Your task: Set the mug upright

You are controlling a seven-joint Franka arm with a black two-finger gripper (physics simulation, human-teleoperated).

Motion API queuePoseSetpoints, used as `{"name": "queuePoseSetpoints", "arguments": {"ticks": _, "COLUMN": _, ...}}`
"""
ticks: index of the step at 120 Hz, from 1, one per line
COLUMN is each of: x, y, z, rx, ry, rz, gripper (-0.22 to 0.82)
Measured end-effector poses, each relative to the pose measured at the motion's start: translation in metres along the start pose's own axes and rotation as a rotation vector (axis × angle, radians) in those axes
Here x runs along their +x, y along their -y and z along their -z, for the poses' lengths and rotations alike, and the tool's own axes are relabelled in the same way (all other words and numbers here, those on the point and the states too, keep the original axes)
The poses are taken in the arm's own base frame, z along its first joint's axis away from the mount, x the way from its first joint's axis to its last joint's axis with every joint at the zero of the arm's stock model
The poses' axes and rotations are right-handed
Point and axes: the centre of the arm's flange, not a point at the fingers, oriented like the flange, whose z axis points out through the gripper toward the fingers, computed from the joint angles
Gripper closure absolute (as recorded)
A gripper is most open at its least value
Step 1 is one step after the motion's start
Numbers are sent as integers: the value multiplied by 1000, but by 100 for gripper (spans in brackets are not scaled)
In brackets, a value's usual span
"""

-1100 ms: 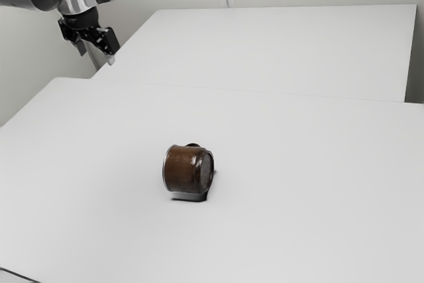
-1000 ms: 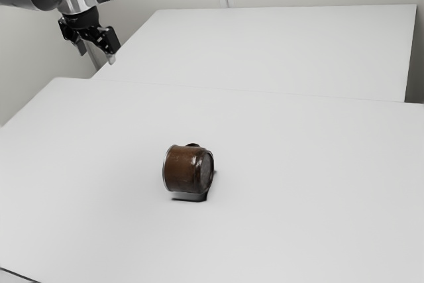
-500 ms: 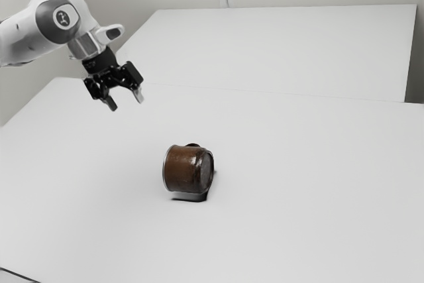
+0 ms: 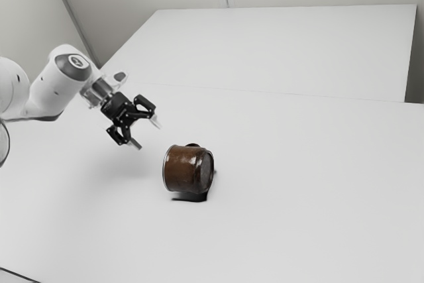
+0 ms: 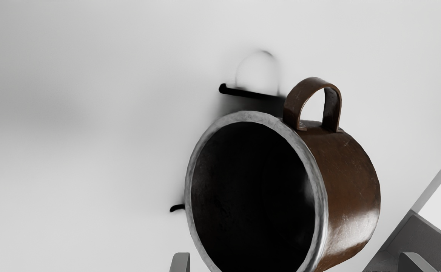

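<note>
One mug [image 4: 189, 169], on its side; open jaws drawing near

Jaws: black, parted, grasping nothing. Fingertips [image 5: 181, 262] stand apart in the wrist view, the mug seen beyond them; the exterior view shows a gap between jaws and mug.

Arm [image 4: 56, 84]: white and grey. Over the last second it swings down and in from the exterior view's upper left, carrying the jaws from well apart to near the mug's mouth. Judged meaning: an approach for a grasp, with the upright stance yet to be gained.

Mug: brown, lying on the bench [image 4: 298, 164], unshifted through these pictures. Rim [image 5: 322, 211]: silvery, facing the jaws and the exterior view's left; base toward that view's right. Handle [image 5: 313, 88]: strap form, standing out from the wall.

Contents: interior [image 5: 250, 196] black with shade; none can be made out.

Likely requirement: a firm hold on wall or rim, then a turn bringing the mouth uppermost. Noted risk: the round body may roll if nudged by one side only.
</note>
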Motion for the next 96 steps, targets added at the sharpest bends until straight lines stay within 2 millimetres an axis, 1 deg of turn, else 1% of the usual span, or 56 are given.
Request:
{"name": "queuePoseSetpoints", "arguments": {"ticks": 18, "x": 15, "y": 13, "z": -19, "rx": -96, "ry": 12, "rz": 21, "gripper": 0}}
{"name": "queuePoseSetpoints", "arguments": {"ticks": 33, "x": 12, "y": 27, "z": -45, "rx": -203, "ry": 43, "rz": 71, "gripper": 0}}
{"name": "queuePoseSetpoints", "arguments": {"ticks": 44, "x": 10, "y": 31, "z": -58, "rx": -272, "ry": 51, "rz": 96, "gripper": 0}}
{"name": "queuePoseSetpoints", "arguments": {"ticks": 69, "x": 10, "y": 17, "z": -71, "rx": -373, "ry": 53, "rz": 93, "gripper": 0}}
{"name": "queuePoseSetpoints", "arguments": {"ticks": 77, "x": 9, "y": 11, "z": -80, "rx": -394, "ry": 64, "rz": 90, "gripper": 0}}
{"name": "queuePoseSetpoints", "arguments": {"ticks": 90, "x": 9, "y": 9, "z": -86, "rx": -428, "ry": 68, "rz": 97, "gripper": 0}}
{"name": "queuePoseSetpoints", "arguments": {"ticks": 92, "x": 9, "y": 9, "z": -86, "rx": -430, "ry": 68, "rz": 97, "gripper": 2}}
{"name": "queuePoseSetpoints", "arguments": {"ticks": 96, "x": 9, "y": 9, "z": -87, "rx": -429, "ry": 68, "rz": 95, "gripper": 11}}
